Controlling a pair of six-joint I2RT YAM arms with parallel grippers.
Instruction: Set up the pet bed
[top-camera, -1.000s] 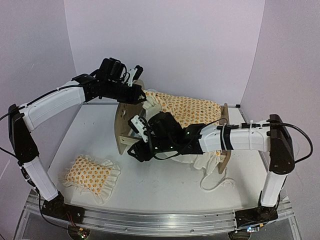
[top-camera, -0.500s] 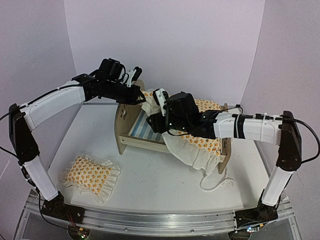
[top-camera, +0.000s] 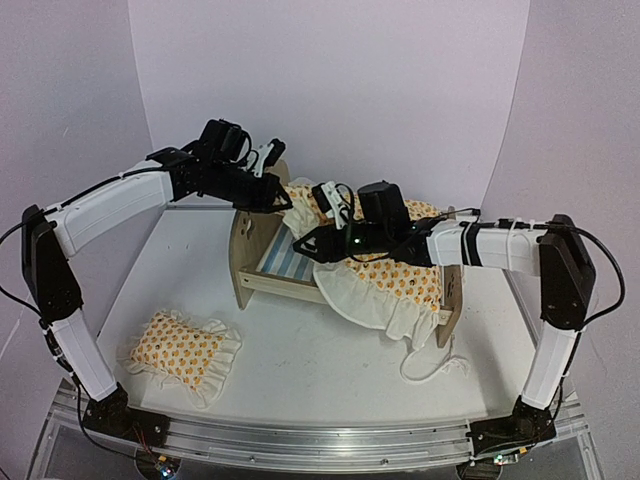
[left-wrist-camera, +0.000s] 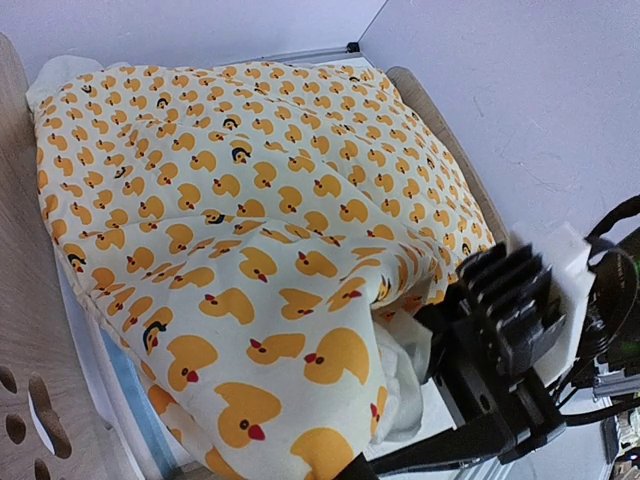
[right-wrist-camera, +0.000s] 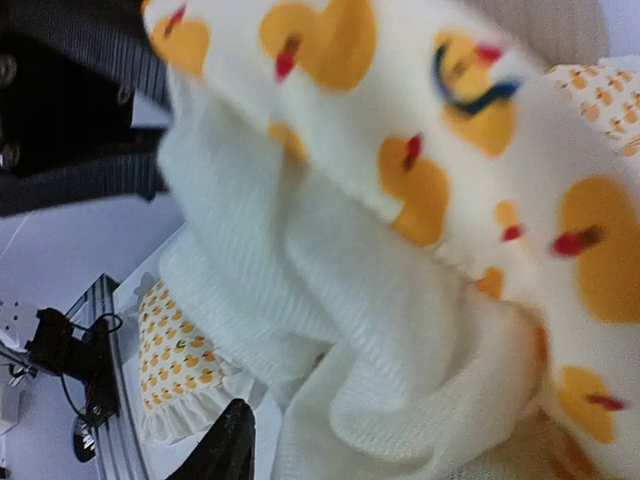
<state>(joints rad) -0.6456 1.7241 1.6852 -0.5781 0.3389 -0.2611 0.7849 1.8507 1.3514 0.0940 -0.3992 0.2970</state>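
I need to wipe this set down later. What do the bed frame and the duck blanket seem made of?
The bed frame: pale, matte, unpainted wood, probably plywood, with cut-out holes. The blanket: soft cloth, duck print on top, plain white ribbed-looking underside; it wrinkles and drapes over the side.

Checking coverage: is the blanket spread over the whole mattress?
Not fully. The blanket covers most of it, but striped mattress shows by the headboard, and the blanket's near edge hangs over the side.
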